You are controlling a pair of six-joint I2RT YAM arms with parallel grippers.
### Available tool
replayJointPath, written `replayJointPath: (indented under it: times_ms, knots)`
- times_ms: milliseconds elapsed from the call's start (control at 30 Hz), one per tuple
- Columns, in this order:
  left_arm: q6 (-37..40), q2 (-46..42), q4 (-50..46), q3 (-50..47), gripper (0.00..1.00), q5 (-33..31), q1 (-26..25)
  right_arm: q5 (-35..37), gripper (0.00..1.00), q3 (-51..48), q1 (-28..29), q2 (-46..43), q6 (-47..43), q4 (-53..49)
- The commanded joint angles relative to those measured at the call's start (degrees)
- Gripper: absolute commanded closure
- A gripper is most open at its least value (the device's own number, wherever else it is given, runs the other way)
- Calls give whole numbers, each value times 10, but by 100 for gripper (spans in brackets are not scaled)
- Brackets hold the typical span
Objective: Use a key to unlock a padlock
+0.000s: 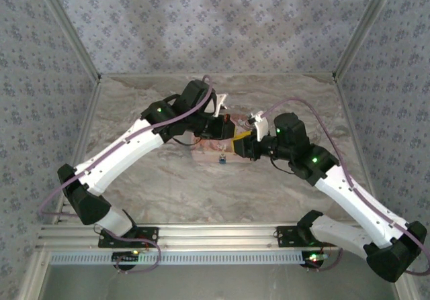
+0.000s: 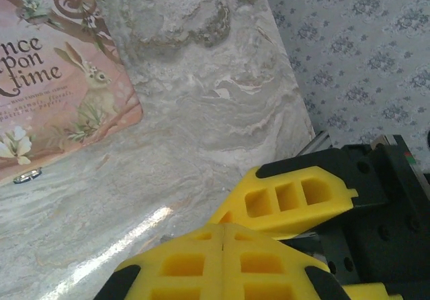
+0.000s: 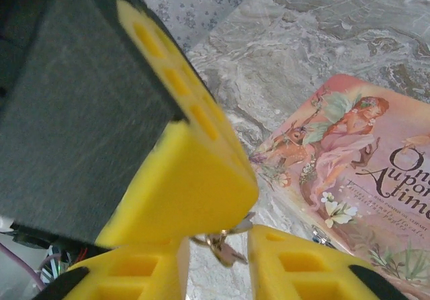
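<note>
The padlock (image 1: 222,158) is a tiny metal piece with a blue part, hanging at the clasp on the front side of a pink book-shaped box. It shows as a small silvery thing (image 2: 27,176) by the box's corner, and again (image 3: 322,236) beside my right finger. My left gripper (image 2: 224,227) is shut, its pads meeting tip to tip. A small bunch with the key (image 3: 225,248) hangs from its tip. My right gripper (image 3: 218,243) is open, its yellow fingers on either side of the key without touching it. The two grippers meet above the box (image 1: 234,139).
The book-shaped box lies flat mid-table under both grippers. The marble tabletop (image 2: 222,112) is bounded by patterned walls (image 1: 215,18) on the left, back and right. Both arm bases sit on the rail (image 1: 215,236) at the near edge.
</note>
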Motion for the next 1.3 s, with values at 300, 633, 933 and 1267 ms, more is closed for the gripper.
replayJointPath:
  times_ms: [300,633,933,1267]
  knots:
    - [-4,-5,1,23,100,15,-8,11,96,43,8,18,-21,-6]
    - [-8,-19,22,15,77,11,-8,1,100,24,4,-6,-35,-2]
    - [-13,-80,59,-23,49,-36,8,-108,100,3,-24,-36,-25,22]
    - [-58,-246,214,-210,44,-27,72,-372,100,-4,-72,-24,128,224]
